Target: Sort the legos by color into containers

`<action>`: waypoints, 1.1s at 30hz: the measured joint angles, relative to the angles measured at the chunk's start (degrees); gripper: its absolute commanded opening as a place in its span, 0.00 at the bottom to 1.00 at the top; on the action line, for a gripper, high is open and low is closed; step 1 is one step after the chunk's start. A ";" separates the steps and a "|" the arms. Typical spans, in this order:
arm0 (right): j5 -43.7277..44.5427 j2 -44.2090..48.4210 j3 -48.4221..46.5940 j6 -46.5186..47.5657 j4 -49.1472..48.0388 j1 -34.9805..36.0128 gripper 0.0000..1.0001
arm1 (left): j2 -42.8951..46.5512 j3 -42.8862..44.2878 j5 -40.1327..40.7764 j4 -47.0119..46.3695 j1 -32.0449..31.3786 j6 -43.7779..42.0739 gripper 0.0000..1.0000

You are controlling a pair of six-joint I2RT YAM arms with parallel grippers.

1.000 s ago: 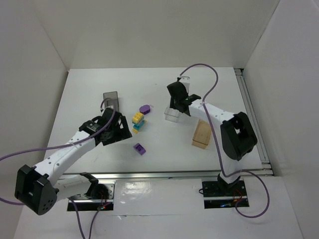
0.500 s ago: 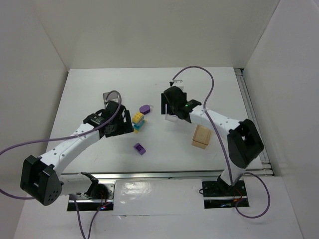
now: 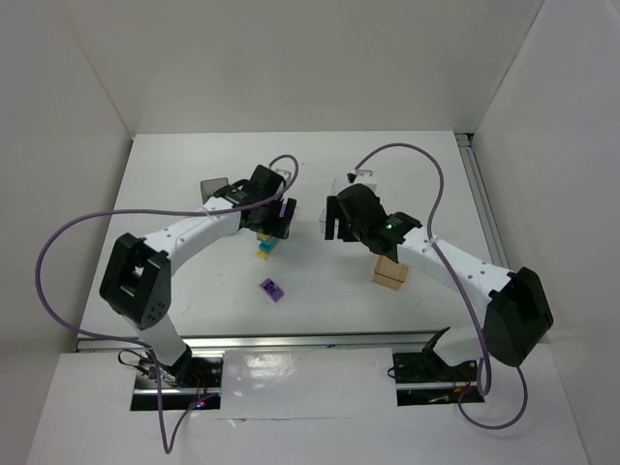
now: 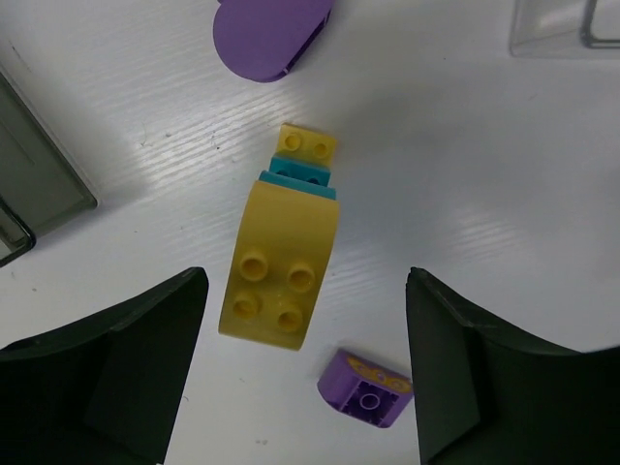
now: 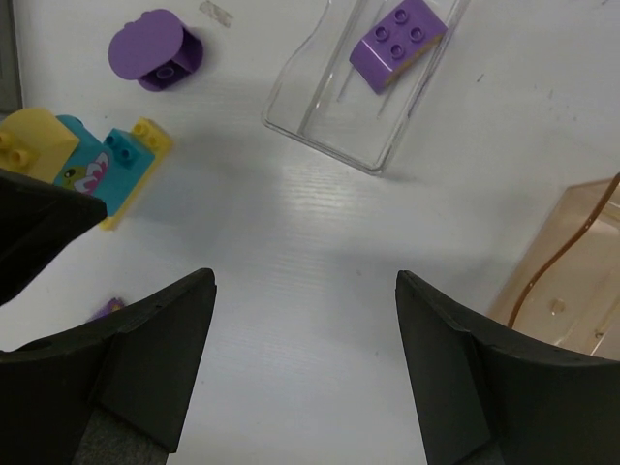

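Observation:
My left gripper [image 4: 305, 281] hangs open over a stack of legos: a big yellow brick [image 4: 281, 281], a teal one [image 4: 300, 177] and a small yellow one [image 4: 308, 145]. A rounded purple lego [image 4: 266, 39] lies beyond the stack, and a small purple one [image 4: 368, 387] lies near my right finger [image 4: 465, 378]. My right gripper [image 5: 305, 286] is open over bare table with nothing between its fingers. A purple brick [image 5: 397, 39] lies in the clear container [image 5: 339, 126]. The amber container [image 5: 581, 281] is at the right, the dark grey one [image 4: 39, 174] left of the stack.
In the top view both arms reach in toward the middle of the table, left gripper [image 3: 271, 221] and right gripper [image 3: 334, 221] close together. White walls enclose the table on three sides. A purple cable loops above each arm.
My right gripper opened and drew back from the clear container, leaving the purple brick inside. My left arm swung from the dark grey container over to the yellow and teal stack.

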State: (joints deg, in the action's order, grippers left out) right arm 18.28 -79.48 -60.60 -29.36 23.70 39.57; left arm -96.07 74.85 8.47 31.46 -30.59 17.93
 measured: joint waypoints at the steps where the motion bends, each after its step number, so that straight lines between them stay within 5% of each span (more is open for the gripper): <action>1: 0.02 0.33 0.37 -0.24 0.35 -0.09 0.82 | -0.76 0.24 0.31 0.33 0.00 -0.76 0.87; 4: 0.11 0.55 1.20 -0.92 1.29 -0.09 0.82 | -1.81 0.63 0.76 0.92 0.00 -2.38 0.80; 11: 0.37 0.55 2.16 -1.51 2.49 -0.09 0.81 | -1.88 1.55 0.15 1.11 0.02 -4.07 0.44; 18: 0.35 0.52 2.16 -1.99 2.54 -0.09 0.81 | -2.47 2.12 -0.48 1.84 0.04 -4.17 0.35; 22: -1.01 0.52 2.16 -2.08 2.43 -0.42 0.81 | -3.54 4.55 -2.12 3.98 0.66 -4.17 0.00; 26: -8.59 2.38 4.48 -0.76 -0.72 -2.97 0.83 | -3.19 8.07 -10.78 5.92 4.33 -4.48 0.00; 33: -31.82 11.06 11.19 0.26 -11.45 -12.90 0.99 | 2.89 7.32 -42.18 1.73 19.17 -4.17 0.00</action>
State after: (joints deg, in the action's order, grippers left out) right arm -13.54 -68.42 -49.41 -29.10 12.25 26.68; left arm -93.19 82.17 -33.71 33.19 -11.42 13.76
